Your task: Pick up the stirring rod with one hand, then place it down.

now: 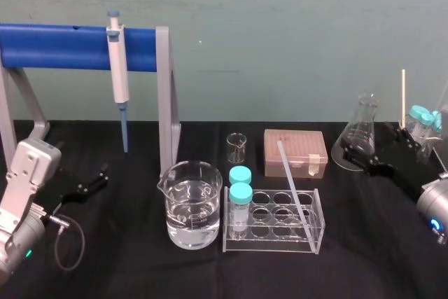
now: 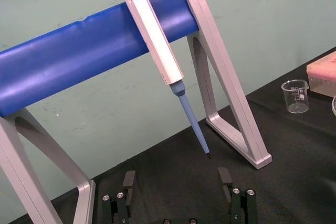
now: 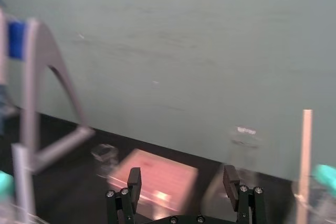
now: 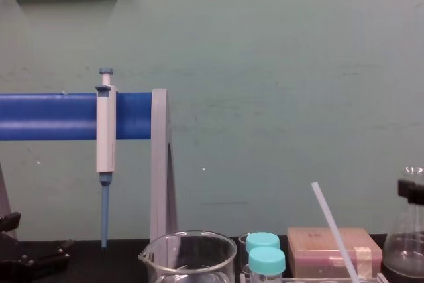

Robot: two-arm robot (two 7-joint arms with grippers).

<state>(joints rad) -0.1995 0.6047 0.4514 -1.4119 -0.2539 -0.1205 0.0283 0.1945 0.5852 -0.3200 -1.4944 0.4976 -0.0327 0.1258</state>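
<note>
**Head View: Stirring Rod Position Relative to the Grippers**

Head view is being taken as the reference. The stirring rod [image 1: 294,183] is being propped by the clear tube rack [image 1: 273,244]. Its lower end is sitting in the rack's right-hand side, and its upper end is leaning up toward the robot's left, across the pink tip box [image 1: 301,146]. The long axis is thus being presented tilted, neither upright nor flat; the same slant is being shown in the chest view.

The right gripper [image 1: 355,157] is being seen low over the table to the right of the rack, just in front of the conical flask [image 1: 365,113]. Its fingers [image 3: 134,179] are spread apart, with nothing between them. The rod is lying to this gripper's left, near but apart.

The left gripper [image 1: 98,176] is being seen parked well apart, beyond the water beaker [image 1: 192,204], likewise spread and empty.

The right arm is being judged the nearer. A leftward reach is being called for, with the jaws set across the tilted axis above the rack.
</note>
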